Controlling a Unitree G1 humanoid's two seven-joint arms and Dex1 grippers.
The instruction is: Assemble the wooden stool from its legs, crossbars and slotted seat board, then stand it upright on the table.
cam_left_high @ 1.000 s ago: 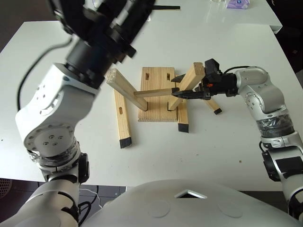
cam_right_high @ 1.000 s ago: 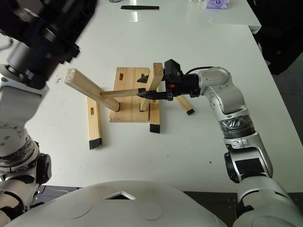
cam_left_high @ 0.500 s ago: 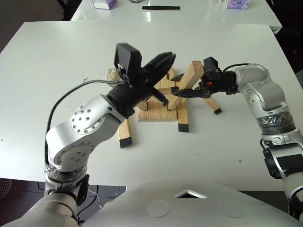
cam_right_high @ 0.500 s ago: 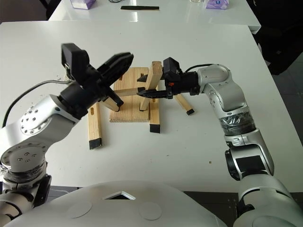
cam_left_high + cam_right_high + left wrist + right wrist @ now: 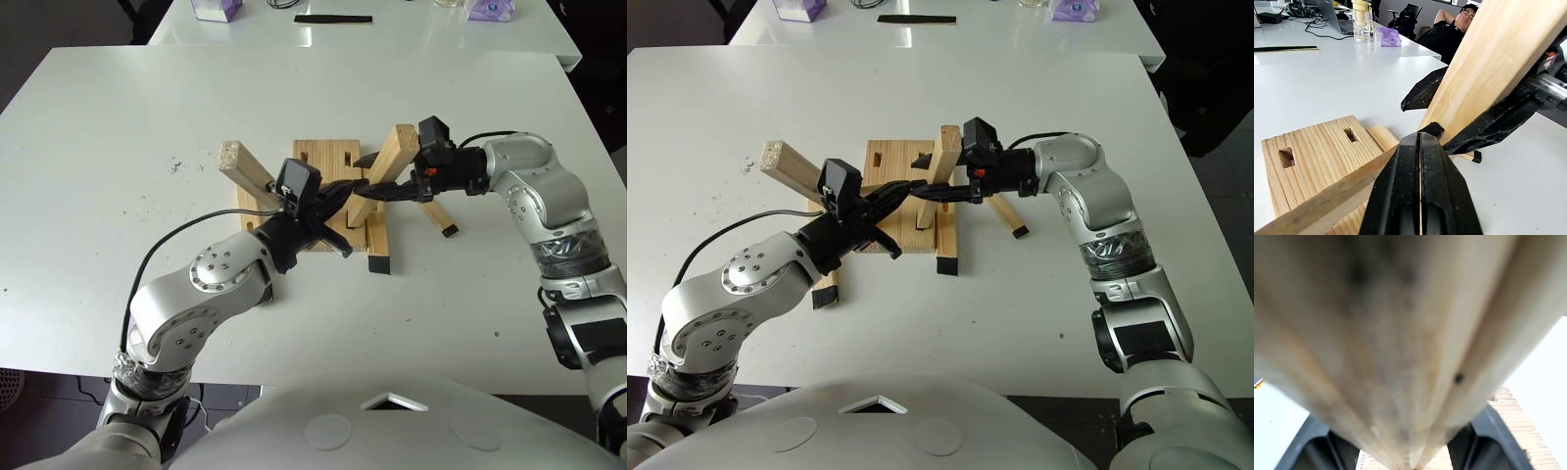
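Crossbar [image 5: 1327, 200] points endwise at tilted leg [image 5: 390, 162] | right claw [image 5: 364, 176] grips leg | left claw [image 5: 1420, 139] shut empty over crossbar

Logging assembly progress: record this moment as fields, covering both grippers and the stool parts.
left gripper: shut, lying over the crossbar near the held leg
right gripper: shut on a tilted leg above the seat board
crossbar: spans between the held leg and a second leg, also tilted
seat board: flat on the table, slots showing
stool: not yet assembled or upright
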